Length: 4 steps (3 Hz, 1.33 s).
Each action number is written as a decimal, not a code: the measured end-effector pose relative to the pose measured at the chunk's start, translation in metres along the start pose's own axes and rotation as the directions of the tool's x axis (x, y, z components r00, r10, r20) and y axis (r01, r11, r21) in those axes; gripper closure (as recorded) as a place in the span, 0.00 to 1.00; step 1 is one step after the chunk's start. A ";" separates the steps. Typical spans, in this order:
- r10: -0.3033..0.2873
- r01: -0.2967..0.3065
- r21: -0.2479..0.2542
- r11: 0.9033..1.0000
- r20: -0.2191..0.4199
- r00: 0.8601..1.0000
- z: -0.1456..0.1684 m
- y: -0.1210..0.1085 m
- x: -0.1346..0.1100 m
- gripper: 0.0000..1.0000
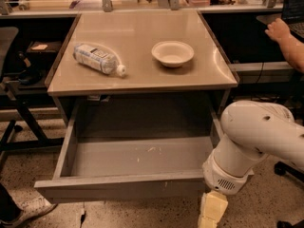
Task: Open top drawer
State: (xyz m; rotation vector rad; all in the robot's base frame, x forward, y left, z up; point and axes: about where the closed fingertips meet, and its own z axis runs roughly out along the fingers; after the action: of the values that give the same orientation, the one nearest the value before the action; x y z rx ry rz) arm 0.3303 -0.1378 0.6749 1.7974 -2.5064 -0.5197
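The top drawer (118, 189) is pulled far out from under the beige tabletop. It is a grey box with a flat grey front; its floor (137, 158) is bare, with small pale scratches. My white arm (256, 137) reaches down at the drawer's right front corner. The gripper (211, 213) hangs at the bottom edge of the view, just right of the drawer front; only its pale yellow upper part shows and the fingertips are cut off. The two lower drawers are hidden.
A plastic water bottle (99, 58) lies on its side on the tabletop (137, 75), left of a white bowl (172, 52). A person's arm (285, 39) rests at the right. A black chair frame (19, 103) stands left; a shoe (23, 213) shows at bottom left.
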 end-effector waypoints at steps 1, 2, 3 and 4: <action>0.018 -0.018 -0.002 1.000 0.002 1.000 -0.002 0.008 0.008 0.00; 0.018 -0.018 -0.002 1.000 0.002 1.000 -0.002 0.007 0.006 0.00; 0.037 -0.037 -0.004 0.999 0.004 0.999 -0.004 0.013 0.012 0.00; 0.090 -0.090 -0.005 0.996 -0.003 0.996 -0.009 0.026 0.028 0.00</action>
State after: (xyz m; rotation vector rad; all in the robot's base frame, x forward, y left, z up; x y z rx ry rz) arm 0.2984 -0.1583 0.6852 1.6720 -2.5673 -0.5195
